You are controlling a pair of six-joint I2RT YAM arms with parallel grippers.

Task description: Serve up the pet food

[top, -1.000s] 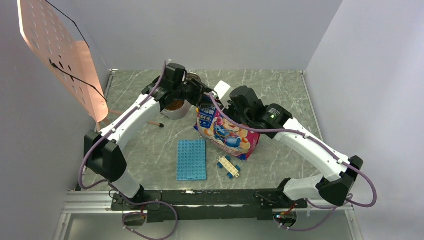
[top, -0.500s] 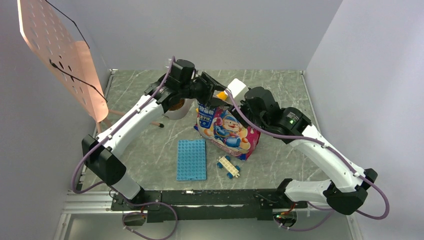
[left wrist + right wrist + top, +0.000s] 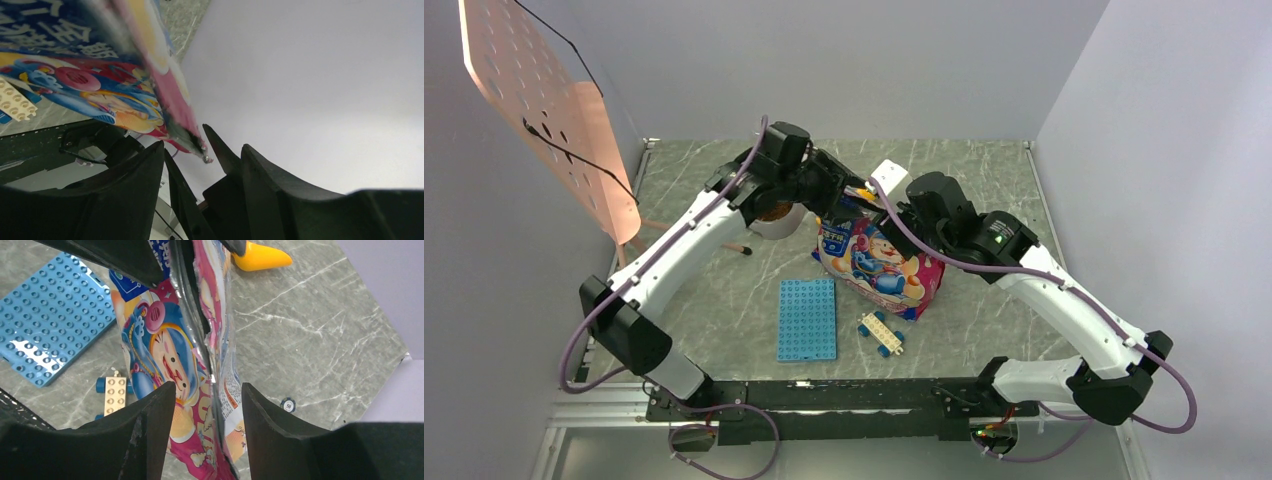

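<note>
The pet food bag [image 3: 879,262], glossy pink-red, white and blue with a cartoon print, stands on the marble table; the kibble itself is hidden inside it. My left gripper [image 3: 846,196] and my right gripper [image 3: 887,208] both hover at the bag's top edge. In the right wrist view the bag [image 3: 165,345] runs edge-on between the open fingers of my right gripper [image 3: 209,390], with a gap on each side. In the left wrist view my left gripper [image 3: 202,150] is open, and a corner of the bag [image 3: 125,95] hangs just above its gap.
A bowl [image 3: 769,226] with something brown inside sits half under the left arm. A yellow scoop [image 3: 260,257] lies behind the bag. A blue baseplate [image 3: 806,318], a tan brick car [image 3: 881,333], a poker chip [image 3: 287,404] and a wooden stick [image 3: 732,245] lie nearby.
Both grippers have opened wider at the bag's top. The right arm has shifted right and the left wrist slightly right. The bag stays in place.
</note>
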